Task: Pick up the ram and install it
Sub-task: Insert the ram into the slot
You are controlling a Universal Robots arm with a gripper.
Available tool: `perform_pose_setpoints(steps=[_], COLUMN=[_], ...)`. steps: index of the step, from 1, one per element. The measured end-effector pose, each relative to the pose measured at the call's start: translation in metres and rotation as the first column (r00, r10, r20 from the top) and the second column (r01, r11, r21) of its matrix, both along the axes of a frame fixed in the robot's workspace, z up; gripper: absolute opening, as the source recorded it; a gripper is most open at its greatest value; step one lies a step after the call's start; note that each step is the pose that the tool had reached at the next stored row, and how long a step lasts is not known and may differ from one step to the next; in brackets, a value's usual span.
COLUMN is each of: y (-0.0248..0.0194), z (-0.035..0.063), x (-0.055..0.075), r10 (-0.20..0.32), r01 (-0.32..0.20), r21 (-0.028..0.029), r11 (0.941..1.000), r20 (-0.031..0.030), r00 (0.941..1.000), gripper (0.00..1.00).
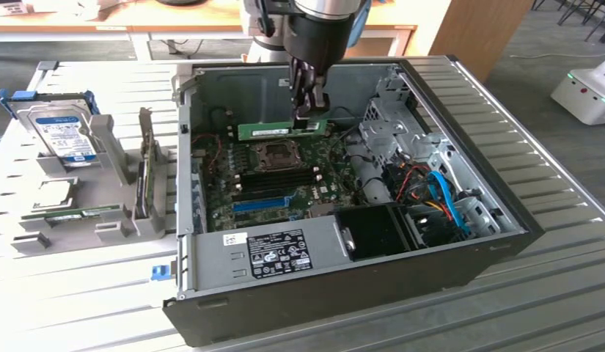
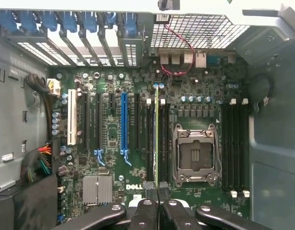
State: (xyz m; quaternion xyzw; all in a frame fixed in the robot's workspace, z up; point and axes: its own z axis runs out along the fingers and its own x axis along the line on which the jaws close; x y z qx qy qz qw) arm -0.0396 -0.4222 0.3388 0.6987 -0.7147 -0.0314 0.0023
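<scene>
Black gripper (image 1: 309, 110) clenched on the ram (image 1: 282, 130), the green stick hanging edge-down over the motherboard (image 1: 322, 192) inside the open case (image 1: 234, 95). Carry step, I'd judge; install not yet done. Seating calls for squaring up over the memory slots (image 2: 150, 139) beside the processor socket (image 2: 195, 155). Case walls well clear.

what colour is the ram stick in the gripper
The ram is green; it shows best in the exterior view.
</scene>
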Motion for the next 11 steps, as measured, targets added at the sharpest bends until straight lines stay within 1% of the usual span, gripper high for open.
perform_pose_setpoints(steps=[11], y=[0.0000], z=[-0.0117], x=[0.000], r10=[0.000], r01=[0.000], r21=[0.0001], r11=[1.0000], r20=[0.0001], r00=[1.0000], gripper=[0.12])
